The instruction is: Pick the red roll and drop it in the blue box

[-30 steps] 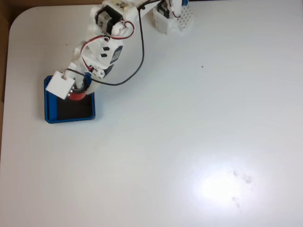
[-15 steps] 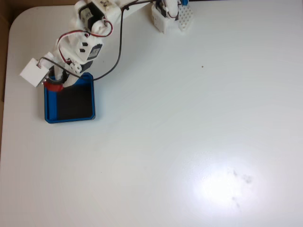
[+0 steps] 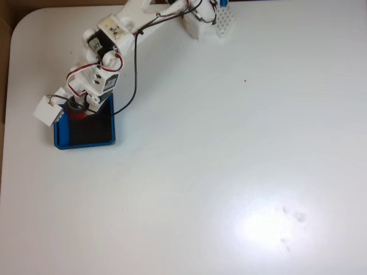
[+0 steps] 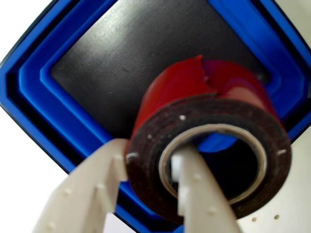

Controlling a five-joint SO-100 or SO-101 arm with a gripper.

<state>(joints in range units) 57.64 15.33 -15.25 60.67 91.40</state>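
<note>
In the wrist view the red roll [image 4: 194, 92] hangs over the black floor of the blue box [image 4: 43, 82]. My gripper [image 4: 148, 167] is shut on the roll's wall, one white finger [image 4: 194, 194] inside the pale core and the other finger [image 4: 92, 189] against its outer side. In the fixed view the roll [image 3: 76, 112] shows as a small red patch under my gripper [image 3: 78, 109], above the upper left part of the blue box [image 3: 85, 142], which lies near the table's left edge.
The white arm runs from its base [image 3: 206, 20] at the table's top edge down-left to the box. A black cable [image 3: 135, 69] loops beside the arm. White tabletop spreads to the right and below the box.
The gripper with the roll swung from the box's upper right to its upper left corner, then came slightly down and right over the box.
</note>
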